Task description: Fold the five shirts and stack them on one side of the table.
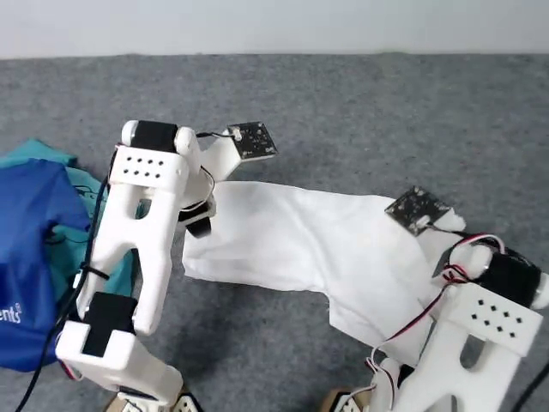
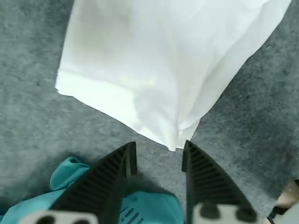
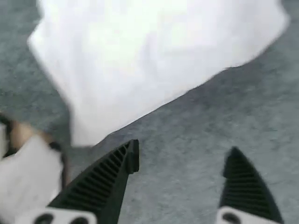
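Right at the near left edge there's the blue shirt (image 1: 30, 249), heaped up in a soft pile, with white lettering (image 1: 10, 315) across its near side. The frame's edge cuts the lettering off, so only its tail end shows. Tucked under and beside it is the teal shirt (image 1: 81, 184), crumpled, one fold poking out towards the middle of the table (image 1: 386, 112). There's a dark print on the teal cloth too, too small to make out. Over on the near right, the right claw (image 3: 182, 158) hangs above bare grey surface, jaws spread wide with nothing between them, and the near right edge of the white shirt (image 1: 292, 240) lies just beyond its tips. Moving out to the middle, that white shirt is spread across the table between the two arms, lying loose and rumpled, its left part narrower and its right part running down towards the right arm. The left claw (image 2: 159, 156) sits at the shirt's left edge, just past the teal cloth. Its jaws are parted and empty, and a corner of white fabric lies right at the fingertips. I can't tell whether they touch it. Beyond the shirt, grey table runs to the far edge.
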Controlling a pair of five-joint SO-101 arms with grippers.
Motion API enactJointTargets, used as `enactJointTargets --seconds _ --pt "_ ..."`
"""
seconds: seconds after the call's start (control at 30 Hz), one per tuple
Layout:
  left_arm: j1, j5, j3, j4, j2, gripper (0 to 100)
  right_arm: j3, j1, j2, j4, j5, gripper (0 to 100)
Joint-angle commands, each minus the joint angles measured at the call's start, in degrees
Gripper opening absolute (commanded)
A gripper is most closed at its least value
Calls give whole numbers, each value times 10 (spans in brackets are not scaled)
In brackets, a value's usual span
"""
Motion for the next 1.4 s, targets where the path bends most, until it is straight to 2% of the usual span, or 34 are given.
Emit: enactJointTargets --seconds 0.0,0.07,0.2,0.3,0.47,0.67,0.9,1.1,1.37 --pt "1 5 14 12 -13 65 4 -18 -2 -77 -41 118" --pt "2 5 29 11 15 23 29 -38 -2 -122 -66 13" --pt "-3 5 39 13 75 20 83 -79 -2 -194 -98 35" --pt "-1 5 40 14 89 60 105 -102 -2 -220 -127 35" --pt "2 22 38 14 63 131 110 -103 -2 -217 -151 35" --pt "11 22 76 11 30 142 110 -103 -2 -210 -151 35" --pt "8 56 148 -84 30 135 110 -102 -3 -199 -151 35" --pt "10 62 146 -111 25 56 110 -102 -3 -196 -151 35" --pt "8 71 93 -60 24 103 109 -102 -3 -185 -151 35"
